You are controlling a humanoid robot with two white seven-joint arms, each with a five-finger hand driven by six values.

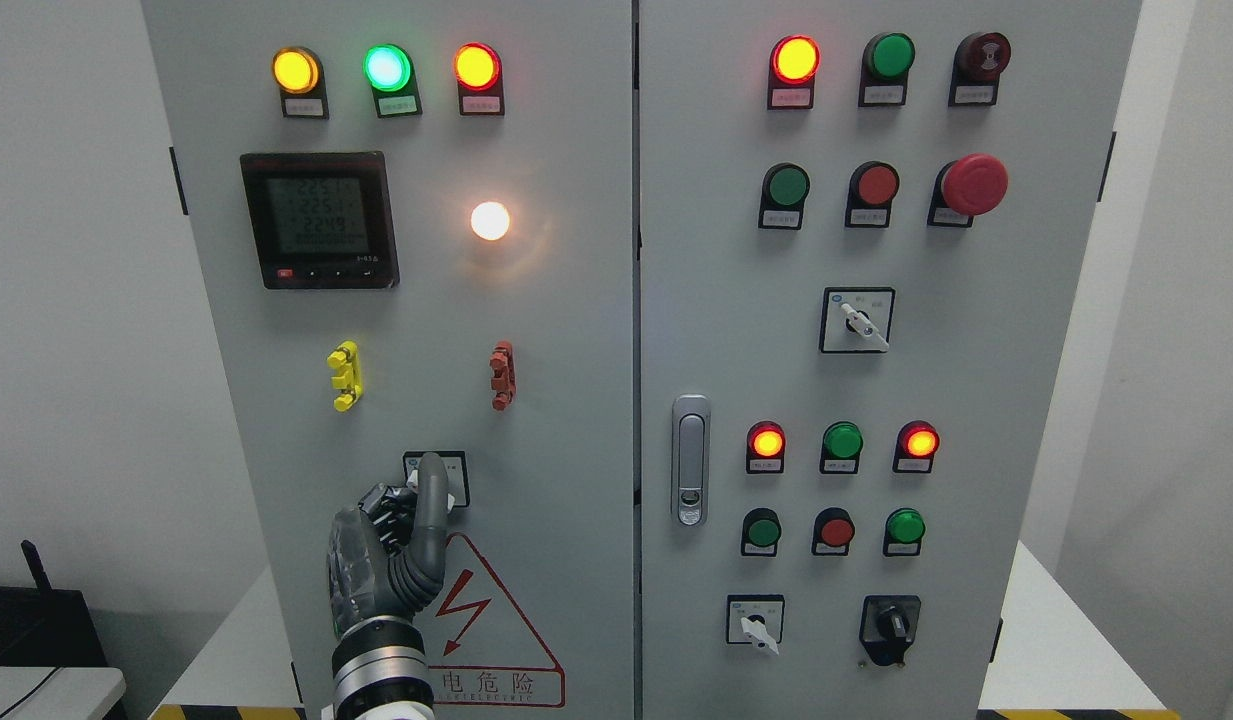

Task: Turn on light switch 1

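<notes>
Grey cabinet (576, 400): left hand (396, 540) at switch (454, 478) above "电危险".

A grey cabinet (576, 400) has two doors. On the left door sit a meter (319, 220), a lit white lamp (490, 221), a yellow clip (345, 375), a red clip (502, 375) and a warning triangle (486, 620). The right door carries a latch (690, 460), a red mushroom button (972, 184) and a black knob (889, 625).
</notes>
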